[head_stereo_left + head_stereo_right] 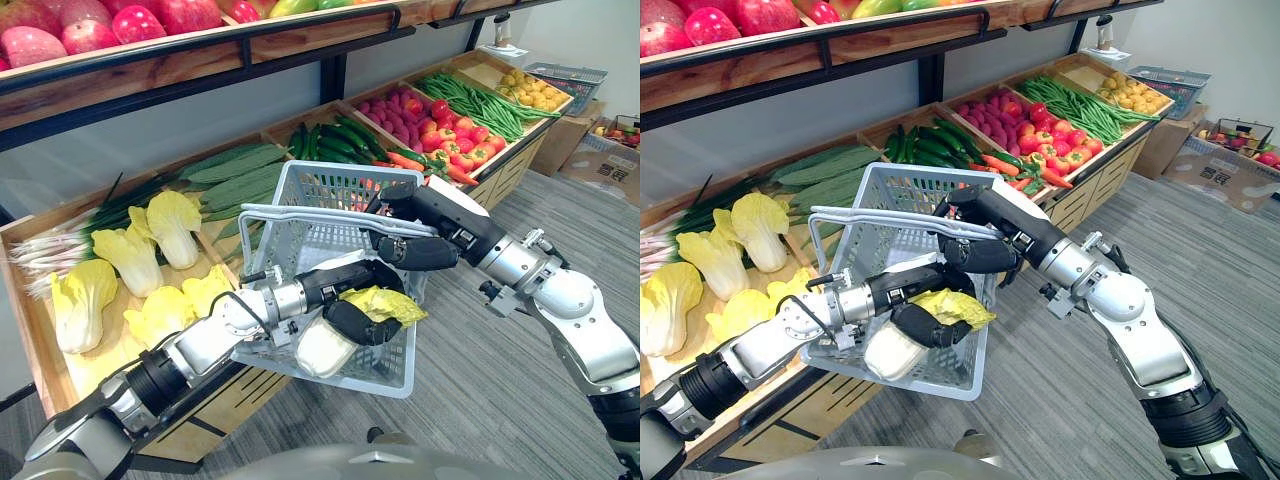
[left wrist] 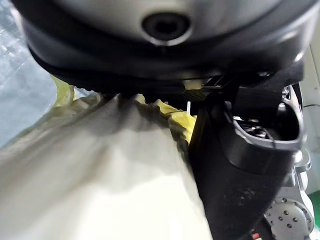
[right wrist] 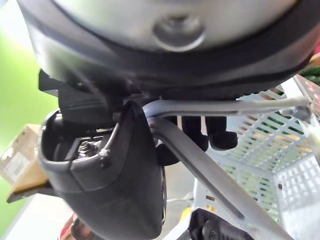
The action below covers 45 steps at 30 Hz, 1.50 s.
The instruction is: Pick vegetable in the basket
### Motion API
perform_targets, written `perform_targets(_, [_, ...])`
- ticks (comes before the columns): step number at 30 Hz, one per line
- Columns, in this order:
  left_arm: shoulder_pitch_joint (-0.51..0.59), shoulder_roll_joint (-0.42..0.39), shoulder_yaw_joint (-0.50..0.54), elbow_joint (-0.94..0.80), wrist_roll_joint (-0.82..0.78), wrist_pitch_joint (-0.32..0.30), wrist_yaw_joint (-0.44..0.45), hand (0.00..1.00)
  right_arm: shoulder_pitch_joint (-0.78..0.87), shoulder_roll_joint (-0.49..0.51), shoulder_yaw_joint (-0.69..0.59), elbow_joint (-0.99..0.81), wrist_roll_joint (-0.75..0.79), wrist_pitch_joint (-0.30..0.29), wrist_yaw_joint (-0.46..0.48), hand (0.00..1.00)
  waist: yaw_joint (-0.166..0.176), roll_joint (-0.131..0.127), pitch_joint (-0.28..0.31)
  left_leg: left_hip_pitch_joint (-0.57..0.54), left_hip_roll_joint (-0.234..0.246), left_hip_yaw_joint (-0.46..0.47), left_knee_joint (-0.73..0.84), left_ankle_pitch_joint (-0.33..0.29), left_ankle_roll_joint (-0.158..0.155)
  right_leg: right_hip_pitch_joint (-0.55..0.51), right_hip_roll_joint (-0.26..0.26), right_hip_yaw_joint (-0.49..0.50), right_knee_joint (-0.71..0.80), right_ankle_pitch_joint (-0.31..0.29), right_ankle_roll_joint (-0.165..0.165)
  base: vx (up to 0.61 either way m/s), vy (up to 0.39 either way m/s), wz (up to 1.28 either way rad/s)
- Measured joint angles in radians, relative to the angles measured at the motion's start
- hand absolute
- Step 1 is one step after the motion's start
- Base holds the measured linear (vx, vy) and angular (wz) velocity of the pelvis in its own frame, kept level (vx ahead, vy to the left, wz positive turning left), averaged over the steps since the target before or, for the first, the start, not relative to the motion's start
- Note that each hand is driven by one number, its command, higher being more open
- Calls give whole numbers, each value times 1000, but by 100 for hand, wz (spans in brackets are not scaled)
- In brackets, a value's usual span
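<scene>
The left robot hand reaches over the side of the grey basket, and its arm stretches low across. Its fingers are curled tight round a cabbage with yellow leaves. The cabbage is inside the basket, white end down. The right robot hand is above the basket, its fingers wrapped round the basket's handle. More cabbages lie on the wooden surface left of the basket. Cucumbers lie behind the basket.
</scene>
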Motion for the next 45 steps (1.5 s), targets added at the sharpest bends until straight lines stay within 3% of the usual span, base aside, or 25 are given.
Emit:
perform_targets(6, [-6,-2,6,1,109,-10,16,100,0,3,-1,0,0,0,0,0,0,2,1,-1,10,-2,1,2,-5,0,11,-4,-1,0,0,0,0,0])
perform_targets(15, [-48,28,59,-9,152,-12,30,100,1,27,-63,0,28,0,4,0,0,6,3,-2,10,-26,1,3,-4,15,4,-30,-2,-1,-1,-7,5,7])
perform_targets(21, [-83,53,152,-29,211,-36,69,100,10,27,-83,0,47,0,20,0,1,8,3,-2,10,-26,1,3,-4,15,4,-30,-2,-2,-2,-1,1,1])
perform_targets(23, [-100,82,172,-59,263,-47,88,100,11,27,-84,-3,50,0,27,0,-1,10,2,-1,10,-25,1,3,-4,16,4,-31,-2,-2,-3,0,0,0])
perform_targets(29, [-126,270,201,-216,306,-134,99,100,47,2,-155,-24,107,-21,27,0,-2,15,3,0,9,-23,-1,3,-4,15,4,-31,-3,-3,-3,0,0,0])
perform_targets(37, [-80,390,332,-345,179,-156,66,100,55,-11,-206,-32,124,-80,27,0,-6,24,-2,1,3,-34,-13,9,-2,22,-3,-45,-6,-3,-4,-12,2,4])
perform_targets(41, [-63,441,352,-375,16,-122,-16,100,69,-34,-207,-32,122,-111,29,0,-6,31,-6,1,-4,-44,-41,30,1,23,-6,-61,-8,-4,-5,-18,-3,11])
perform_targets(45, [-23,462,390,-401,-24,-113,-42,100,70,-35,-207,-28,115,-117,29,0,-6,32,-8,2,-7,-46,-50,36,2,22,-6,-62,-8,-4,-5,-4,-1,1])
